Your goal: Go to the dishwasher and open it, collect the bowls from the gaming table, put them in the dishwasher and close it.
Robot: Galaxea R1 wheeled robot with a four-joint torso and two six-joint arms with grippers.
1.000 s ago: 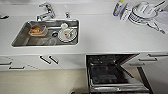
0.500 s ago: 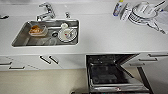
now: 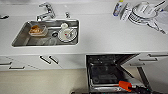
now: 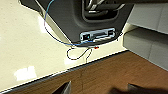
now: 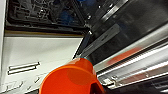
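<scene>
Orange bowl newly in view since the earlier head frames: same counter, same framing.

Head view: dishwasher (image 3: 110, 72) open under the white counter (image 3: 105, 37), door dropped forward, dark rack showing. Orange bowl (image 3: 125, 85) low at the door's near edge. Sink (image 3: 47, 33) holding white crockery, not part of the job.

Left wrist view: pale floor (image 4: 22, 47) and a wood-toned strip (image 4: 112, 75); left gripper's fingers too dark and cropped to judge, so cannot tell.

Right wrist view: orange bowl (image 5: 72, 78) close to the lens, door edge and rack beyond. Probably carried by the right gripper, yet grip hidden, cannot tell. Best lifted clear of the door lip, then lowered level into the rack.
</scene>
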